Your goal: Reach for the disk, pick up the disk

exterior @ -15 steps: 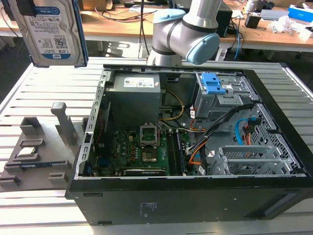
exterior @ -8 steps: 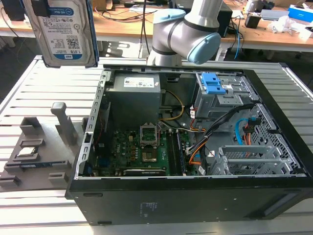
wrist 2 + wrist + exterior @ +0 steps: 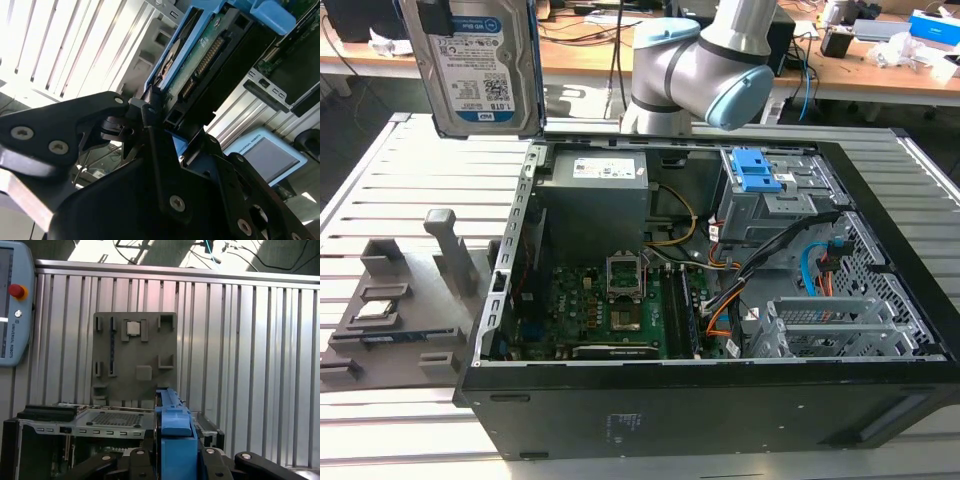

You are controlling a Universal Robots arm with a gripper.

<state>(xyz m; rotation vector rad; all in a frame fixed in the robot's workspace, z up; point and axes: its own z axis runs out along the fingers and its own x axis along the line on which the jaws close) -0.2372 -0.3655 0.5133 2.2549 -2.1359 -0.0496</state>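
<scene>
Disk (image 3: 470,65): closest to the exterior camera, at the exterior view's top left. I hold it aloft, clear of the table and the case. Its white label with the blue band and barcodes faces the lens, and a blue bracket runs down one edge.
Gripper (image 3: 155,107): mine, clenched on the disk. In the second wrist view my black fingers (image 3: 107,107) pinch one end of it, with the green circuit-board side showing. In the first wrist view the disk stands edge-on between my linkages.
Arm (image 3: 705,70): my grey joints with pale blue caps rise behind the far side of the case.
Computer case (image 3: 720,400): black, lying on its side with the panel off, below the disk and to the exterior view's right of it. The motherboard (image 3: 610,310) is exposed inside.
Bare bracket (image 3: 757,170): blue plastic, resting on the grey drive cage at the far end of the case.
Fixture (image 3: 425,300): a grey moulded tray on the table, just beside the case on the exterior view's left.
Chip (image 3: 377,311): small, square and silver, lying in one of the fixture's pockets.
Table (image 3: 360,200): slatted aluminium, carrying the case and the fixture.
Teach pendant (image 3: 10,305): lying on the slats, with a red button showing, well apart from the fixture.
</scene>
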